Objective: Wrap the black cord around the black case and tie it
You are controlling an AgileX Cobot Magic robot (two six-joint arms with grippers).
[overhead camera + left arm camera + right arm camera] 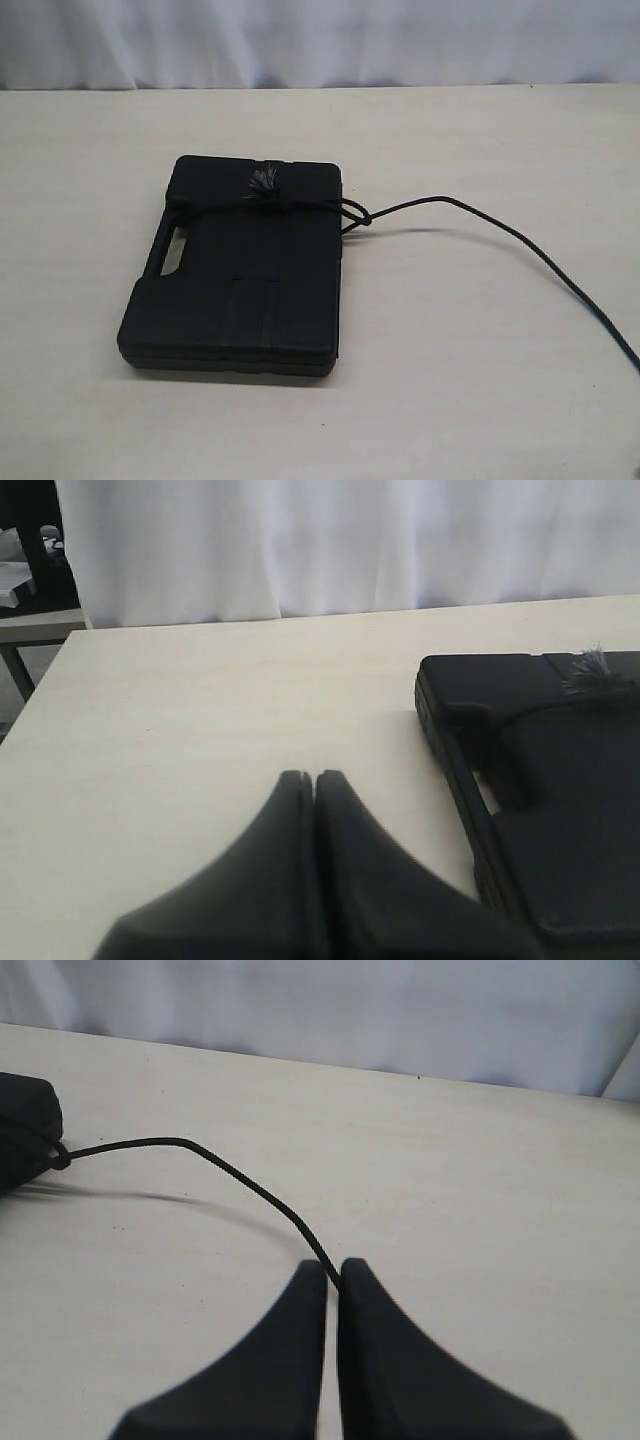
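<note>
Right pincer (332, 1268) is pinched tight on the thin black cord (240, 1182), already looped across the flat rectangular black plastic case (240, 270) on the worktop (450, 380), so best pull taut, steadily, keeping that loop seated.

Left gripper (312, 780) is closed: its two black fingers (350, 860) lie pressed flat together, tips touching. Right gripper (333, 1272) is closed too, its tips pinching the cord (240, 1175), which rises clear from between them.

Exterior view looks down at the black case (240, 270); low wrist views share it.
</note>
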